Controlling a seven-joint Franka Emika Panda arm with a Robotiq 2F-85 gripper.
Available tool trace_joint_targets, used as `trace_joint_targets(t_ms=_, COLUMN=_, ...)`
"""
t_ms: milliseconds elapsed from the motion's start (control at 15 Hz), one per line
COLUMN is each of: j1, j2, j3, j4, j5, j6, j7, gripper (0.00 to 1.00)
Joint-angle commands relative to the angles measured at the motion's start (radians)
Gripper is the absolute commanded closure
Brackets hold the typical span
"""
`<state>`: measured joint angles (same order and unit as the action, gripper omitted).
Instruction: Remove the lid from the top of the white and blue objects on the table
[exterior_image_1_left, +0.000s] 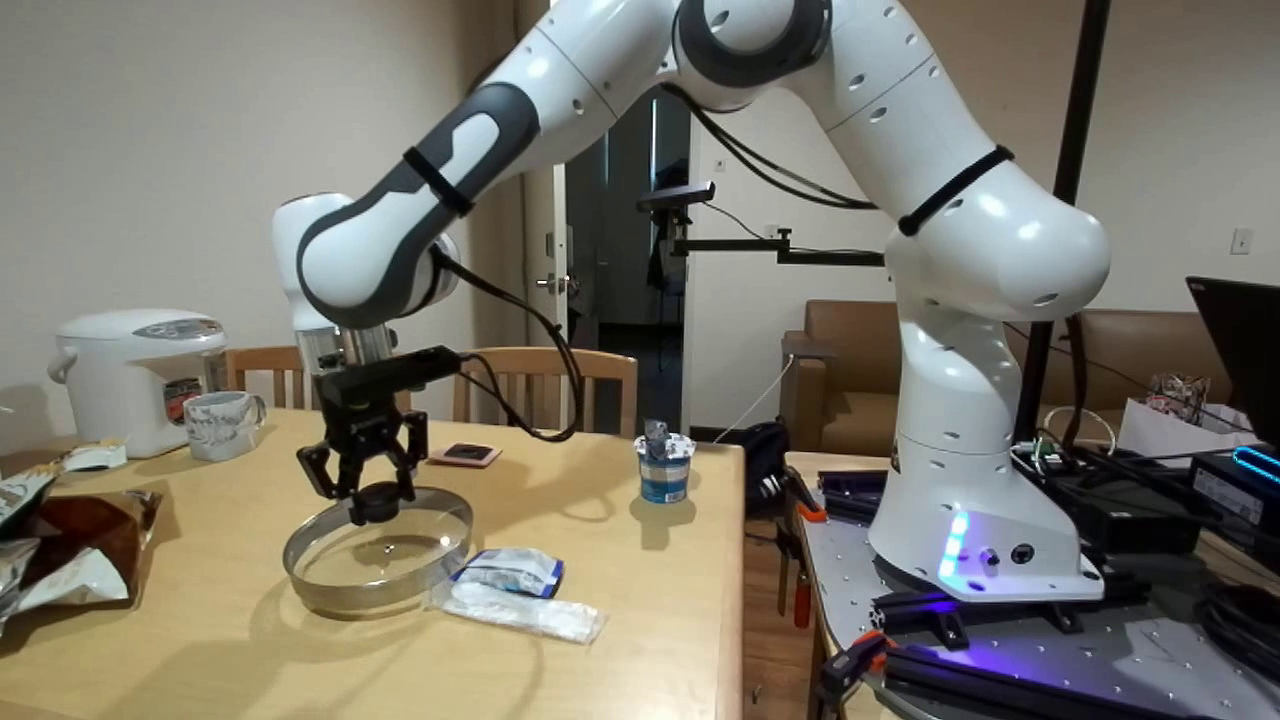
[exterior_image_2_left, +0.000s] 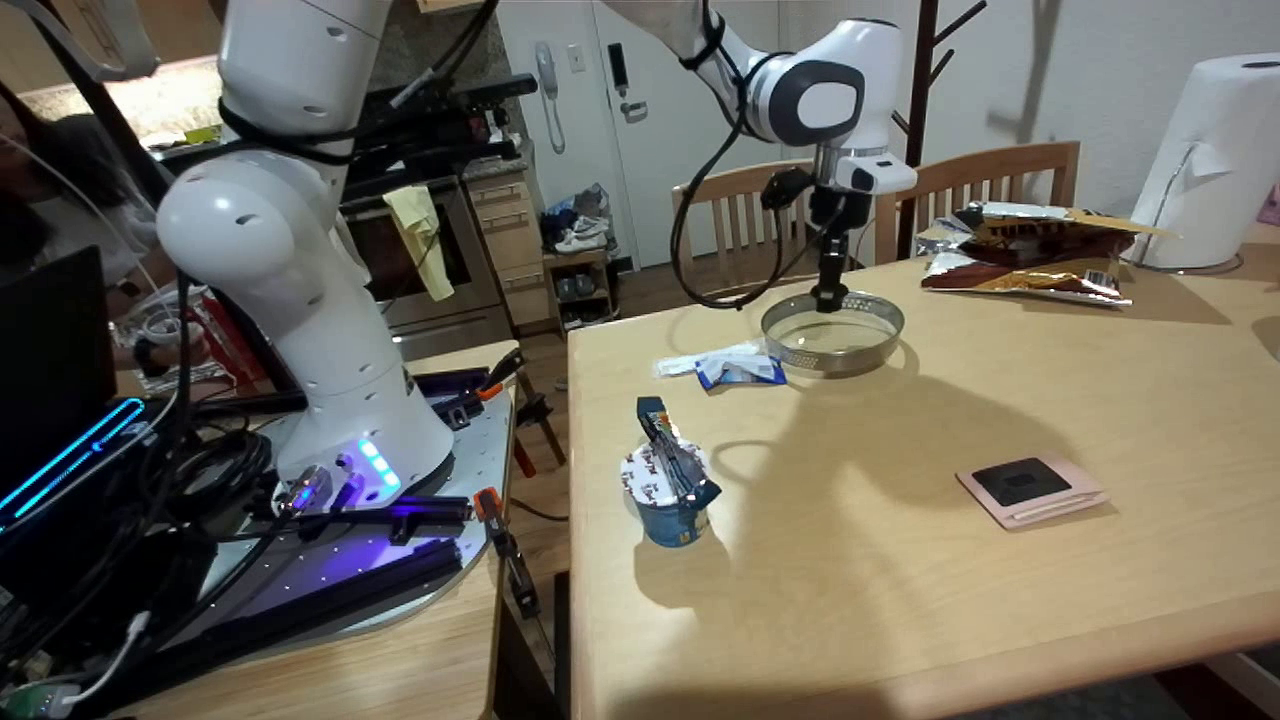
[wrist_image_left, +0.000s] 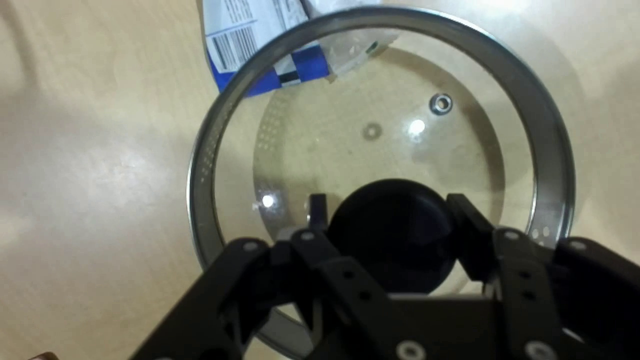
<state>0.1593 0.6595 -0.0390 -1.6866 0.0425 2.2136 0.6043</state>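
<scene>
Gripper pinching dark knob | lid directly below it | white-and-blue packets baseward of gripper, ends visible through lid | risk: round knob might swivel; travelling too low could drag them

The arm is glossy white and rounded, with dark grey panels, black straps and looping black cables. A blue light strip glows on its white base; the jaws are black, dotted with silvery screws.
</scene>
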Motion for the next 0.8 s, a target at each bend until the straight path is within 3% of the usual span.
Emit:
trace_joint_targets(t_ms=0, j1=-0.013, j2=0.028, j3=-0.001, j4=0.029, j5=0.027, j6=0.008, j7=-0.014, gripper=0.65)
trace_joint_targets(t_ms=733, j1=-0.012, j2=0.042, j3=-0.010, j4=0.071, j5=0.022, j6=0.002, j7=-0.015, gripper=0.65)
